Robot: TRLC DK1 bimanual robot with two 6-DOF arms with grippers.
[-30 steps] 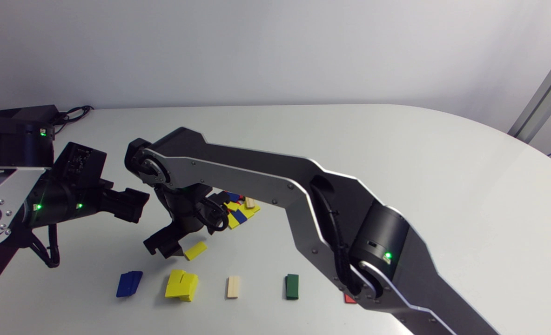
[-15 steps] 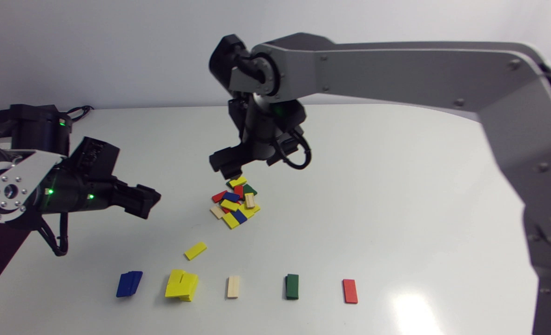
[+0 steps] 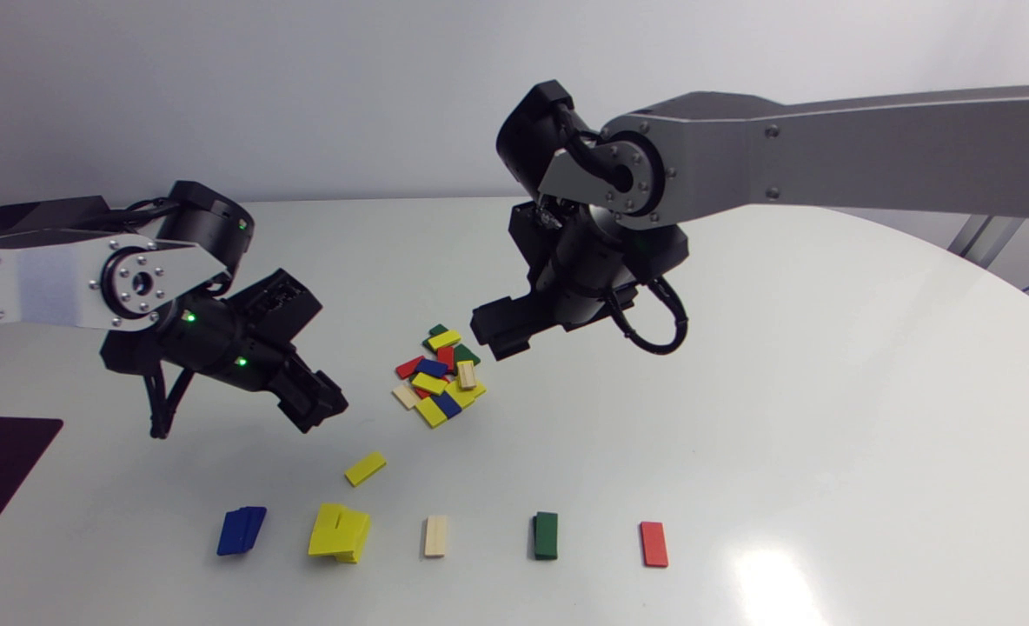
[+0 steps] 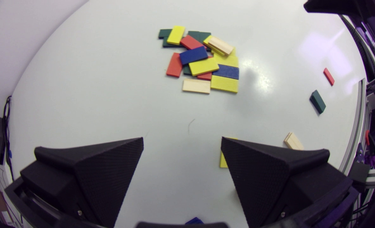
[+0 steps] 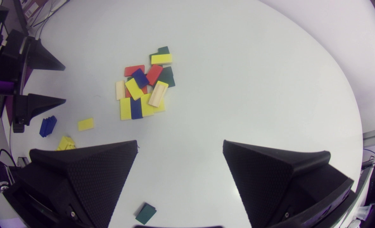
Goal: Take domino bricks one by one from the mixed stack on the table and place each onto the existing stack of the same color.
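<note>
The mixed pile (image 3: 439,378) of yellow, blue, red, green and wood-coloured bricks lies mid-table. A loose yellow brick (image 3: 365,468) lies flat between the pile and the yellow stack (image 3: 339,532). My left gripper (image 3: 315,404) hovers open just left of and above that brick. In the left wrist view the left gripper (image 4: 181,164) is empty, and one finger half hides the loose yellow brick (image 4: 223,160); the pile (image 4: 203,60) lies ahead. My right gripper (image 3: 497,330) hangs open and empty above the pile's far right side; the right wrist view shows the right gripper (image 5: 179,164) and the pile (image 5: 143,87).
Along the front edge stand a blue stack (image 3: 241,530), a wood-coloured brick (image 3: 435,536), a green stack (image 3: 546,535) and a red brick (image 3: 653,544). The right arm's long link spans the table's right half high up.
My right gripper rose from beside the loose yellow brick and swung back and right, past the pile. My left arm came in towards the middle, its gripper now close to the loose yellow brick.
</note>
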